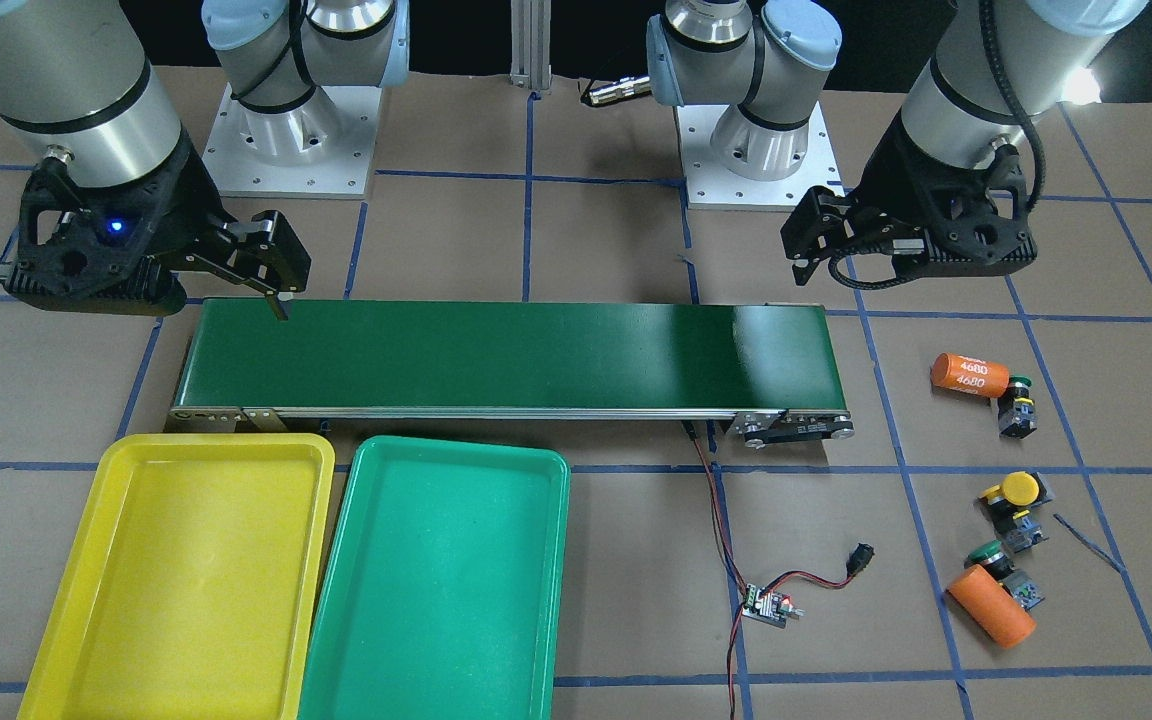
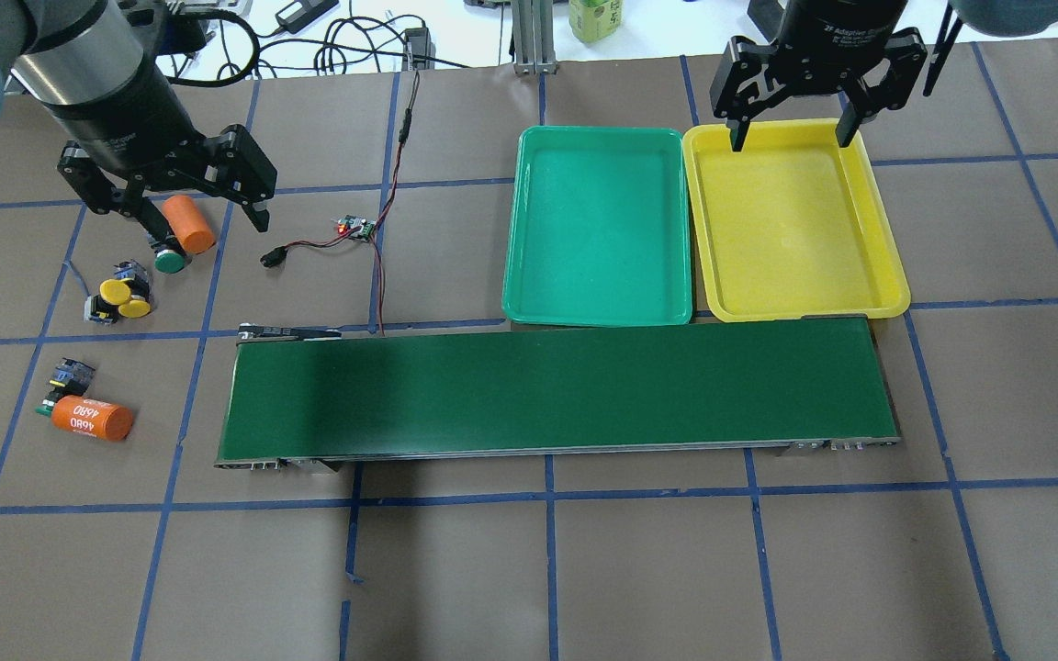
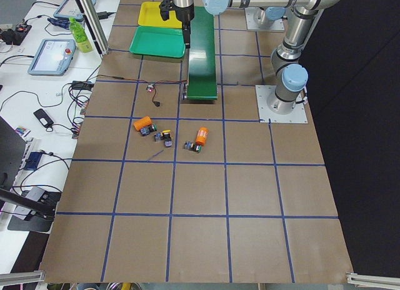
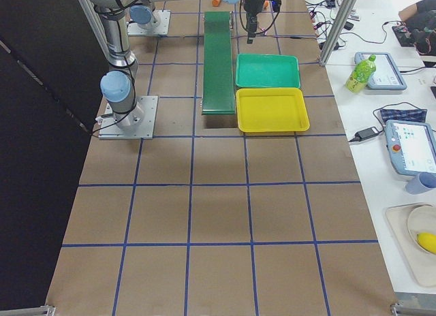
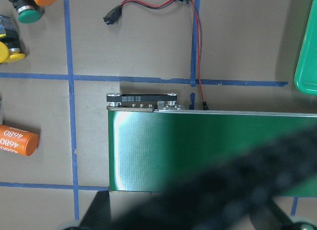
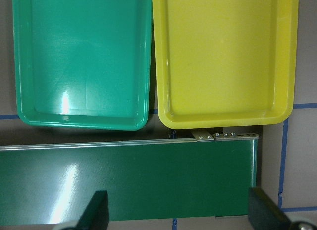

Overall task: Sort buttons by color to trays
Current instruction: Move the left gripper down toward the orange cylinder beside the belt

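Hovering above the left end of the long dark-green conveyor belt (image 2: 557, 390), the left gripper (image 2: 203, 229) has its jaws spread wide and grips nothing. That stance probably readies it to drop over one of the four small push-buttons (image 1: 1019, 489) scattered on the brown paper-covered surface (image 2: 584, 569) beyond that same end. Each has a black body and a grey-blue contact block. One green-capped button (image 2: 171, 260) lies against a plain orange cylinder (image 2: 187, 223), out past the belt's far edge. The two yellow-capped buttons (image 2: 114, 292) touch each other, closer to the belt. The second green-capped button (image 1: 1016, 412) lies beside the orange cylinder marked 4680 (image 2: 93, 418), level with the belt. None is on the belt or in a tray. The shallow green plastic tray (image 2: 598, 229) and the shallow yellow plastic tray (image 2: 786, 229) sit side by side against the belt's far long edge toward its right end, likely so delivered buttons need only a short carry. The right gripper (image 2: 792, 140), jaws also wide and empty, hangs above the belt's right end.
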`<state>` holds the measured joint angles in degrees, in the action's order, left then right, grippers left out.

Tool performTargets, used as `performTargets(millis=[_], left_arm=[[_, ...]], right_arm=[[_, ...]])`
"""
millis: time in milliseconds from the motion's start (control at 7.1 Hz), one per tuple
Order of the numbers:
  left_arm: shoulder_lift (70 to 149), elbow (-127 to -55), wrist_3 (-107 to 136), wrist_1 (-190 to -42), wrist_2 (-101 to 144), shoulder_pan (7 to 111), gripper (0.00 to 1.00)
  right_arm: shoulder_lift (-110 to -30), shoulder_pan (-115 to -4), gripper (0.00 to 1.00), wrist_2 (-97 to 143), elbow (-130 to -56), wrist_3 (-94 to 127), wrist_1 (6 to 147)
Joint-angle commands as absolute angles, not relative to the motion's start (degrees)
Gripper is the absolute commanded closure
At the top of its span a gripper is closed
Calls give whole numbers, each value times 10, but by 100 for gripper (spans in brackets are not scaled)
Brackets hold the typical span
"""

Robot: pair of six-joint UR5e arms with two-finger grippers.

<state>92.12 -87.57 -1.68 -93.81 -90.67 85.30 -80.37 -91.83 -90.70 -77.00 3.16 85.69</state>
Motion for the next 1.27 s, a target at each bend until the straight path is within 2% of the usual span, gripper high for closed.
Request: performTargets(millis=[0,422,845,1126], left_arm=[[920,-864,-17,-937,-908,853,0],[925,-879,-27,-936,-910,840,0],[920,-954,-178,-919,-907,727,0],[960,-957,-289,-816,-904,645,0]], right_arm=[[-803,-918,0,-907,-770,31,857],[-803,-917,0,-908,-772,31,857],[-803,-916,0,-907,-772,31,857],[-802,-916,0,-907,-773,31,857]])
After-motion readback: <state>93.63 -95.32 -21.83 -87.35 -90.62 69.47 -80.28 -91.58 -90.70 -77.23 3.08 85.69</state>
